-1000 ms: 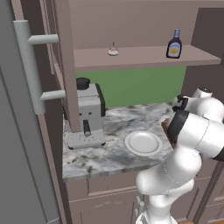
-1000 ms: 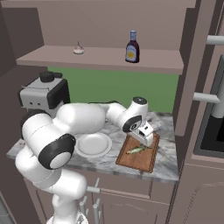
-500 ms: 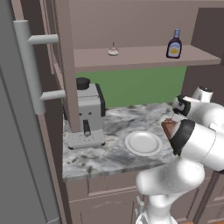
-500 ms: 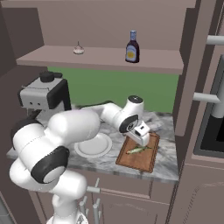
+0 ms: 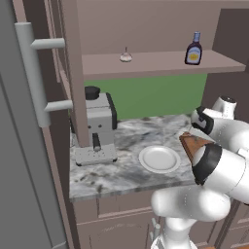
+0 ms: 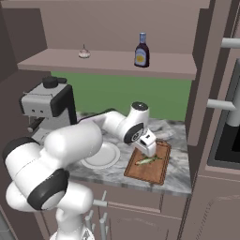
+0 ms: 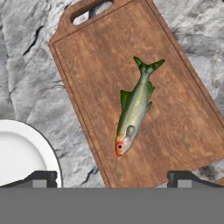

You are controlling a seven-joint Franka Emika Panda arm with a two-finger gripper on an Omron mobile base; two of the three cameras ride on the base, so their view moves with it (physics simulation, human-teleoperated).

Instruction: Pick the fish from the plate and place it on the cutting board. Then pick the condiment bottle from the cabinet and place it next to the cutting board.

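While on board (image 7: 109, 87), fish (image 7: 133, 116) not btwn fingers (image 7: 41, 177).

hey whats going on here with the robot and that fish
The fish lies flat on the cutting board, next to the bare white plate. The gripper hangs open just above the board, holding nothing. The condiment bottle stands on the cabinet shelf, not yet fetched.

The white plate (image 5: 159, 159) lies on the marble bench (image 5: 107, 170) beside the coffee machine (image 5: 96, 127). The condiment bottle (image 5: 193, 49) stands upright on the cabinet (image 5: 151, 63) shelf.
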